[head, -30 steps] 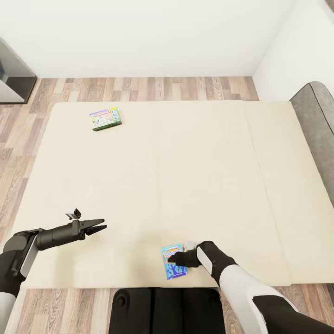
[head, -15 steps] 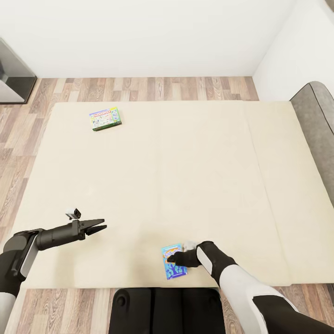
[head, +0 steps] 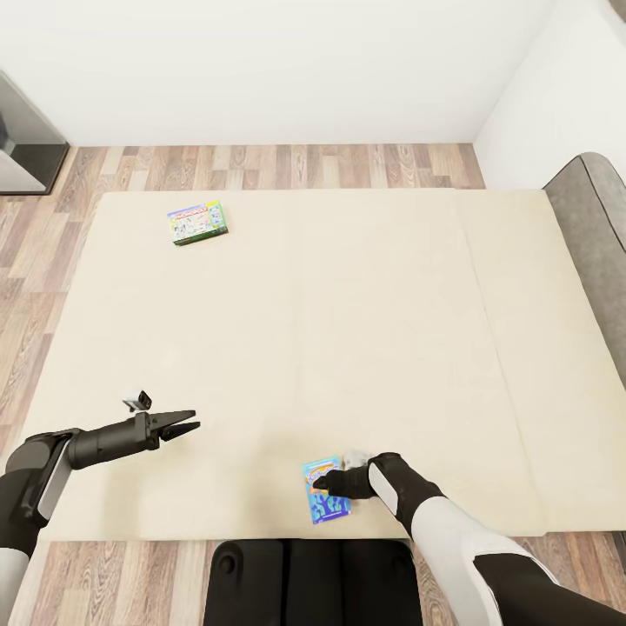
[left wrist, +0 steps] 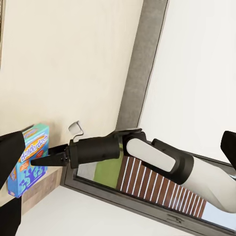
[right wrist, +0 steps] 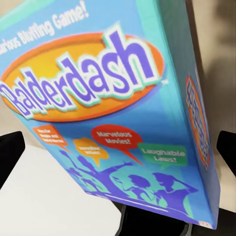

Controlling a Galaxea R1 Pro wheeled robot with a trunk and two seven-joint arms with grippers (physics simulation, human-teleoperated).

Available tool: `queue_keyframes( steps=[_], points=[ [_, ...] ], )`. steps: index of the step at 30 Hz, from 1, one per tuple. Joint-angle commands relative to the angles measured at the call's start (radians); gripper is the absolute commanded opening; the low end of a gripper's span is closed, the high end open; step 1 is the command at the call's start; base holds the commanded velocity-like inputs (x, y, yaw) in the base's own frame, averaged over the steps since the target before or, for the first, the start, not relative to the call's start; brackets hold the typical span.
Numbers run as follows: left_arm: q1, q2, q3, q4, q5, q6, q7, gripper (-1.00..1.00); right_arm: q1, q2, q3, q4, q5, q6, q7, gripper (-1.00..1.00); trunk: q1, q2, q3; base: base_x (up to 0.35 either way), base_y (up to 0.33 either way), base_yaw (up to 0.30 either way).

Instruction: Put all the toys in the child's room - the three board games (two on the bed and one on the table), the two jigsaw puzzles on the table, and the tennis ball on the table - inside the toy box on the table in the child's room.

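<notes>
The right arm reaches in low from the near edge of the bed (head: 348, 304), forearm angled toward the bed's middle, and its right gripper (head: 323, 483) sits over the blue board game (head: 326, 502). In the right wrist view the Balderdash box fills the space between the two dark fingertips (right wrist: 11, 152), one on each side of it; the claw is spread wide around the box, and I cannot tell whether the pads touch its edges. The left wrist view shows the same gripper (left wrist: 35, 161) as a thin dark point lying across the box face.

The left arm stretches out level over the near-left part of the bed, its left gripper (head: 185, 426) pointing toward the bed's middle with the two fingers spread apart, holding nothing and well apart from either game.

The blue board game lies flat just inside the near edge of the bed, a little right of the middle of that edge. The green board game (head: 198, 223) lies flat near the far-left corner.

The mattress between the two boxes is bare. Wooden floor (head: 287, 165) runs along the far and left edges, and a grey headboard (head: 600, 226) borders the right edge.
</notes>
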Motion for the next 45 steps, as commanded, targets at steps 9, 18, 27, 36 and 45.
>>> queue_keyframes(
  steps=[9, 18, 27, 36, 45],
  points=[
    [0.0, 0.003, 0.0, 0.0, 0.001, 0.01, -0.003, 1.0, -0.001, 0.0, -0.004, -0.003, -0.012, -0.005, 0.002, 1.0, 0.001, -0.001, -0.001, 0.0, 0.0, 0.0],
    [0.0, 0.01, 0.0, 0.0, 0.002, 0.011, -0.003, 1.0, -0.001, 0.0, -0.004, -0.003, -0.012, -0.005, 0.002, 1.0, 0.001, -0.001, -0.001, 0.0, 0.0, 0.0],
    [0.0, 0.011, 0.0, 0.0, 0.002, 0.011, -0.003, 1.0, -0.001, 0.0, -0.004, -0.003, -0.012, -0.005, 0.002, 1.0, 0.001, -0.001, -0.001, 0.0, 0.035, 0.0],
    [0.0, 0.011, 0.0, 0.0, 0.002, 0.011, -0.003, 1.0, -0.001, 0.0, -0.004, -0.003, -0.012, -0.005, 0.002, 1.0, 0.001, -0.001, -0.001, 0.0, 0.004, 0.0],
    [0.0, 0.012, 0.0, 0.0, 0.002, 0.011, -0.003, 1.0, -0.001, 0.0, -0.004, -0.003, -0.012, -0.005, 0.002, 1.0, 0.001, -0.001, -0.001, 0.0, 0.005, 0.0]
  ],
)
